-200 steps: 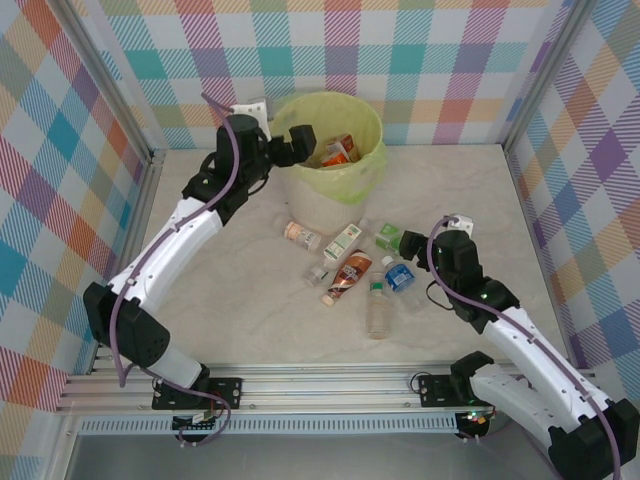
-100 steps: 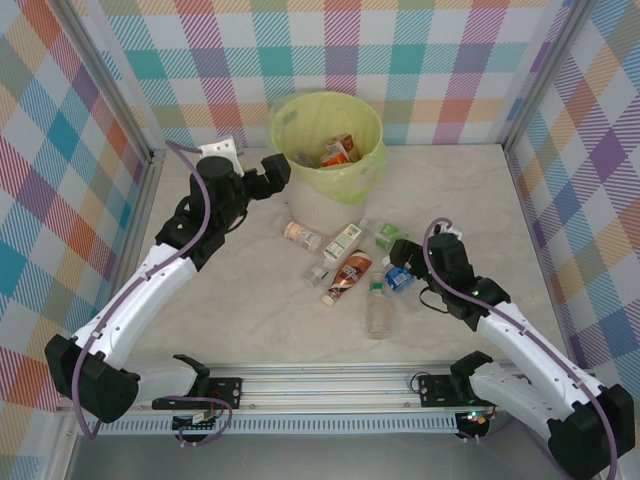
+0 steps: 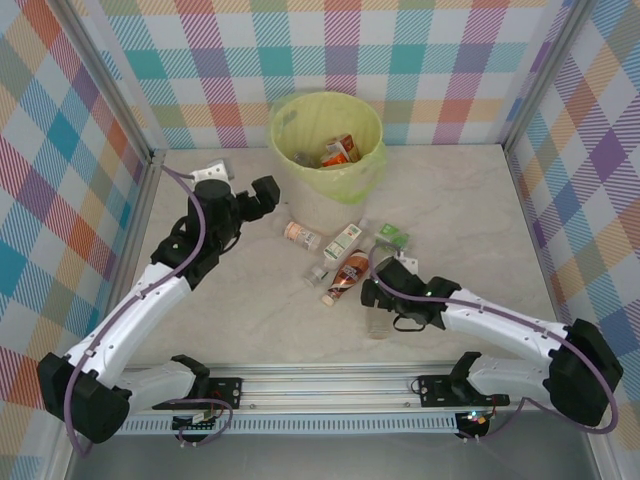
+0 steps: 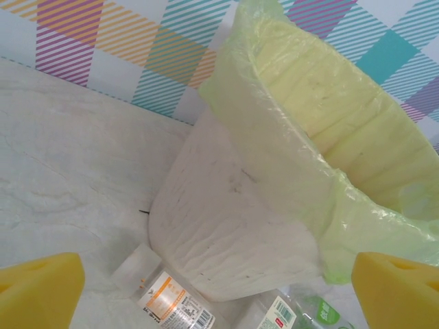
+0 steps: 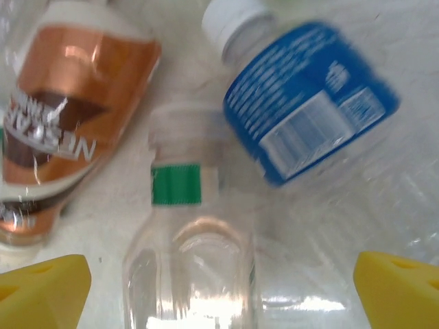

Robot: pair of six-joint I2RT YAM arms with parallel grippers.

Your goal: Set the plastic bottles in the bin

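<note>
Yellow-tipped right gripper (image 5: pixel 219 291) is hovering wide open over a clear bottle (image 5: pixel 188 267), arm stretching low; left gripper (image 3: pixel 264 191) gaping too

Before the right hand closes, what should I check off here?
1. Is the right hand open: ok, pads wide apart.
2. Target centred: ok, the green-banded clear bottle lies between the pads.
3. Closing path free: not ok, the blue-labelled bottle lies right beside it, its clear body also between the pads.
4. Is the left hand empty: ok, open, nothing held.
5. Mouth of the bin unobstructed: ok, the left hand sits beside it, not over it.
</note>
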